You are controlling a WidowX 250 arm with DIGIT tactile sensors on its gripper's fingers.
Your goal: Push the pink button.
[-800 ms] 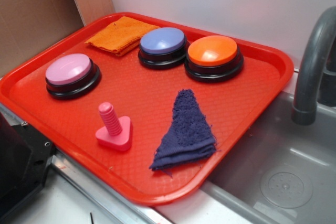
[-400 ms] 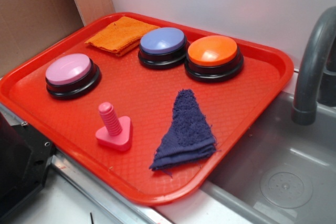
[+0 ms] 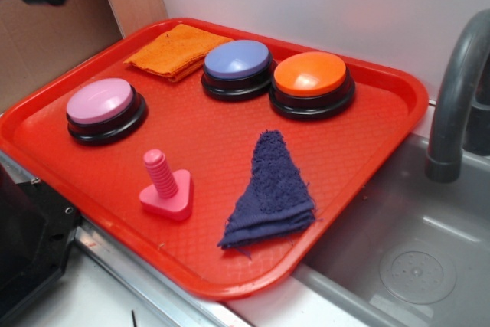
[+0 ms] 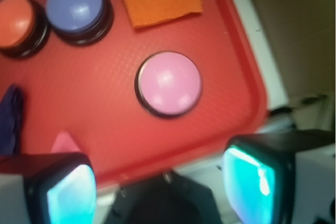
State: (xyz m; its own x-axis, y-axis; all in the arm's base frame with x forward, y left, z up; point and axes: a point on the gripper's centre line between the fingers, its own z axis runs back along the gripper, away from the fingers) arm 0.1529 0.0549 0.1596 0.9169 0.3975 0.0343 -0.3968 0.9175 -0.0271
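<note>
The pink button (image 4: 169, 83) was seen on the left part of the red tray (image 3: 230, 281), untouched. The fingers (image 4: 252, 179) were held apart and empty, high above it, probably for the approach.

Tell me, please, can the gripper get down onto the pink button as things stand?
Probably yes: the gripper hangs open above the tray, and nothing covers the pink button; peg and cloths lie off to the side.

Tray (image 3: 383, 105) filling most of the exterior frame, three buttons on it, one (image 3: 105, 110) at left, two (image 3: 237, 69) (image 3: 311, 84) side by side at upper centre, folded cloth (image 3: 178, 50) upper left, threaded peg (image 3: 166, 187) lower centre, crumpled cloth (image 3: 272, 193) to its right, sink (image 3: 398, 258) lower right, faucet (image 3: 457, 97) at right edge.
</note>
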